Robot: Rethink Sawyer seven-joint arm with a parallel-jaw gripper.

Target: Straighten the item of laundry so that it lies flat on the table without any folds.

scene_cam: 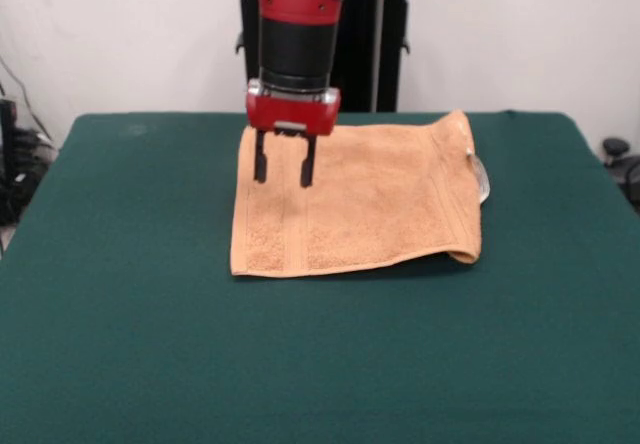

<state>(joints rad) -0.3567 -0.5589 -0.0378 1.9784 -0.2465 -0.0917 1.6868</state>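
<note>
The green table [120, 344] fills nearly the whole front view, dark felt from edge to edge, and on its far half, a touch right of centre, lies the towel [370, 209], orange-tan and far from flat: its right side is doubled over on itself, with a rounded fold running down that edge and a lip lifted at the near right corner. A ribbed band runs down the left part of the cloth. Down from the top comes the red and black arm [295, 24], and its gripper [283, 176] hangs over the towel's far left corner, the two dark fingers [260, 159] parted with bare cloth showing between them, gripping nothing. Smallest of all, a white tag [481, 176] peeks out at the towel's right edge.
</note>
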